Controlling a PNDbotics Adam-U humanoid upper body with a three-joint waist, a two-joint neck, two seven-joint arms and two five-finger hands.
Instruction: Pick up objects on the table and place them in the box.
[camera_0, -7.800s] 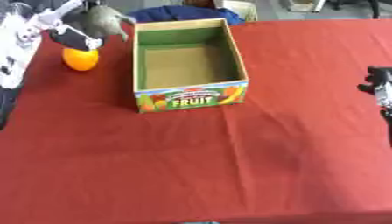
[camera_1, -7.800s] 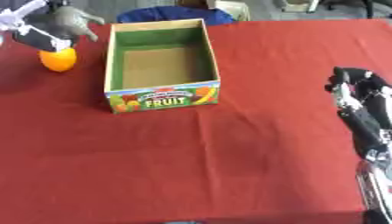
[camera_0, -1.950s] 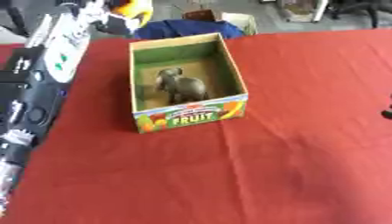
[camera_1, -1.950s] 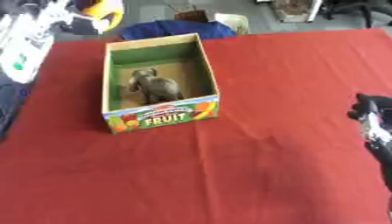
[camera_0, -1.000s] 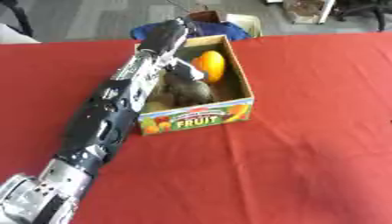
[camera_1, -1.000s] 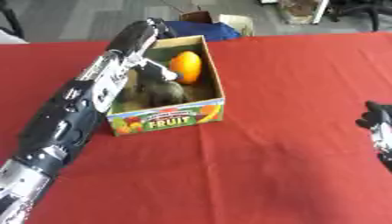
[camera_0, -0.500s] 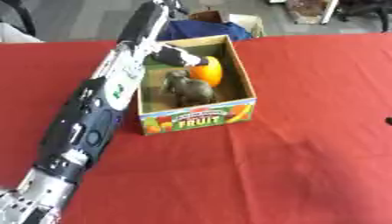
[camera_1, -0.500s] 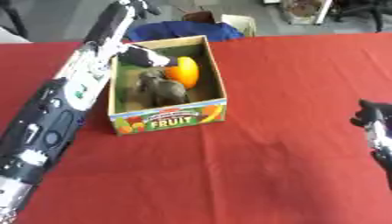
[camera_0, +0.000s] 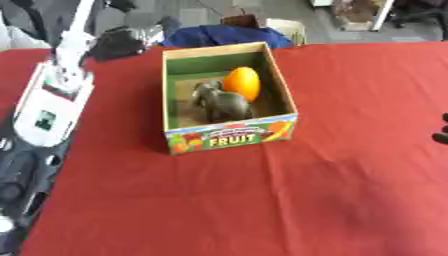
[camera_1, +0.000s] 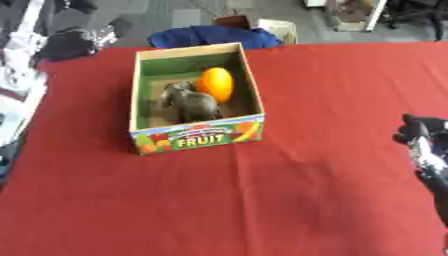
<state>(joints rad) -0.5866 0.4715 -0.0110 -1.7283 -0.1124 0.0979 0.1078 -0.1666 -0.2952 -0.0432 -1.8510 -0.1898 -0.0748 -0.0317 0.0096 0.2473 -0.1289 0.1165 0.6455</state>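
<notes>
While the orange fruit (camera_0: 242, 83) and the grey elephant toy (camera_0: 220, 102) lay touching inside the box (camera_0: 229, 138) on the red table (camera_0: 332, 190), the right hand (camera_1: 423, 142) rested at the right edge and the left arm (camera_0: 54, 95) rose at the left, their fingers impossible to judge.

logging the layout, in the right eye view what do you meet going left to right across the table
left arm at the left edge → grey toy elephant in the box → orange fruit beside it in the box → bare red tablecloth → right hand at the right edge
</notes>
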